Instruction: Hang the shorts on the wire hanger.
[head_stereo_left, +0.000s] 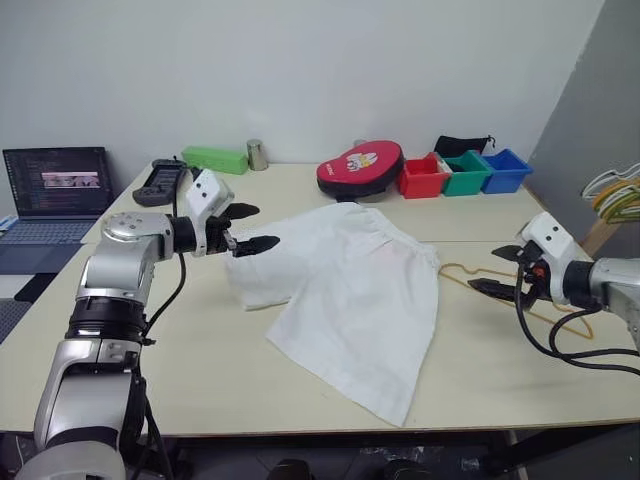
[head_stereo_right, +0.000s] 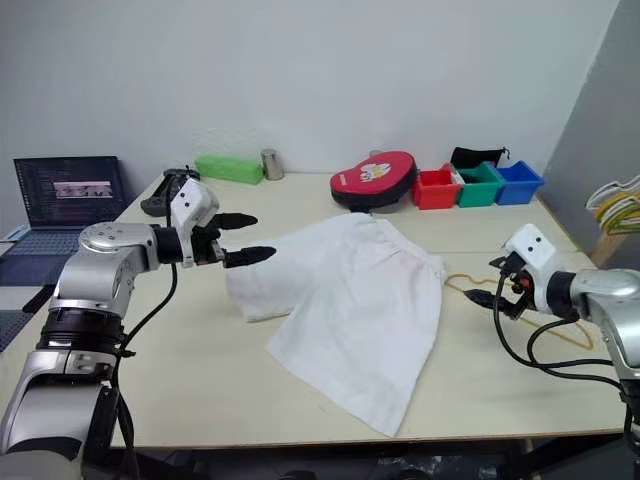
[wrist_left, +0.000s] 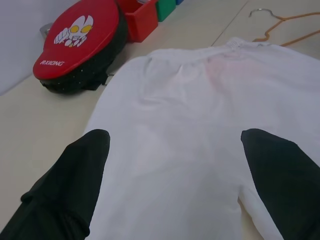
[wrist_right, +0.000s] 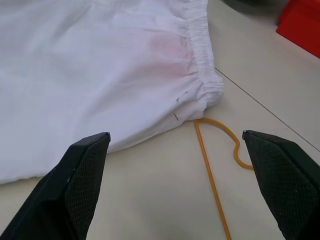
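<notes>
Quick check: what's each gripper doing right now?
Left gripper: open, empty, over the shorts.
Right gripper: open, empty, near the wire hanger.

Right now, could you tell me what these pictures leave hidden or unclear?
- Wire hanger: one end lies under the shorts.
- Bins: their contents are behind the walls in the eye views.
- Laptop: screen text too small.
- Bunch of hangers: cut off by the edge.

Plain white wall behind 2 beige tables; grey panel at right
</notes>
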